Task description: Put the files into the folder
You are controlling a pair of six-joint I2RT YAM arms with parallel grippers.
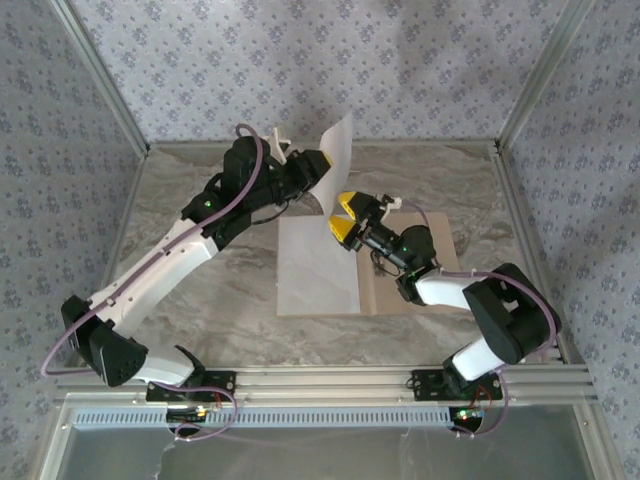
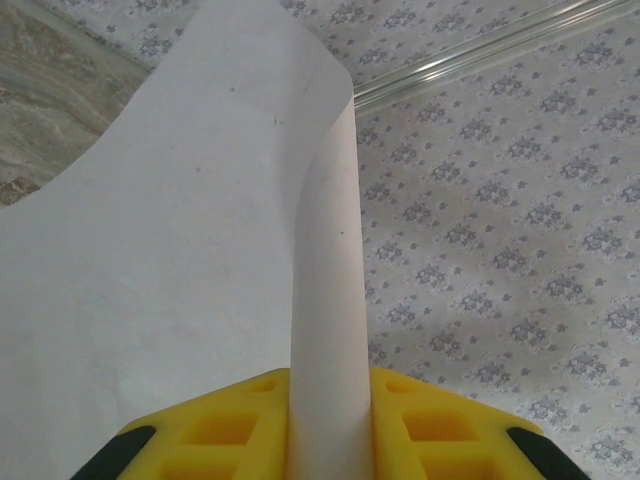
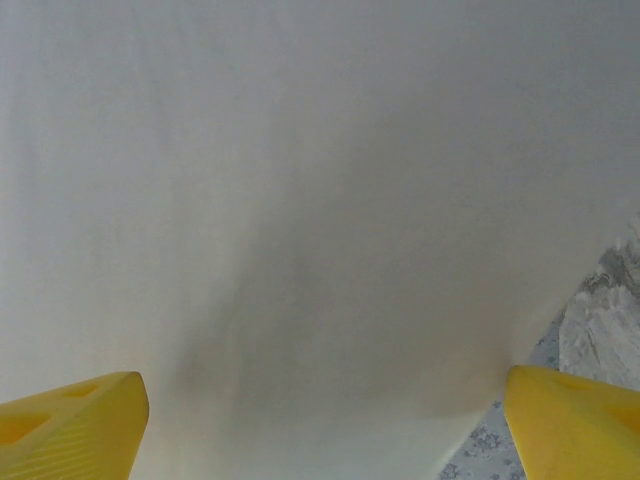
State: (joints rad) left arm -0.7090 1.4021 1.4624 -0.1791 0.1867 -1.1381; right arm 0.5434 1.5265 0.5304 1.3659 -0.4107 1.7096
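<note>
On the tabletop (image 1: 230, 290), top view: the folder (image 1: 400, 292) lies open and flat near the middle, with its tan card bare on the right side.
Flat sheet (image 1: 318, 265): white, lying on the left part of the folder, with a thin tan strip showing along its near edge.
Lifted sheet (image 1: 340, 150): white, standing up off the tabletop behind the flat sheet, with its top corner free in the air.
Left gripper (image 1: 322, 170): at the left edge of the lifted sheet, above the surface; how its jaws stand is hard to read from here.
Right gripper (image 1: 341, 221): over the far right corner of the flat sheet, just below the lifted sheet, with its yellow jaws spread wide and nothing between them.
Right arm: its forearm lies across the folder's right part.

Left wrist view, left gripper (image 2: 330, 430): its yellow fingers (image 2: 230, 425) are closed on the lifted sheet (image 2: 180, 250), which is pinched between them.
Lifted sheet, shape: it rises from the jaws and curls over, one edge rolled into a vertical fold.
Background: patterned wallpaper (image 2: 500, 250), a clear rail (image 2: 480, 55) and a patch of marble tabletop (image 2: 50, 90) at the upper left.

Right wrist view, right gripper (image 3: 325, 425): its yellow fingertips (image 3: 70, 420) sit at the far left and far right of the picture, spread wide and holding nothing.
White sheet (image 3: 320, 200): close ahead of the jaws, with a soft shadowed crease down its middle; I cannot tell which of the two sheets it is, or whether the fingers touch it.
Lower right corner: a sliver of marble tabletop (image 3: 605, 300).
</note>
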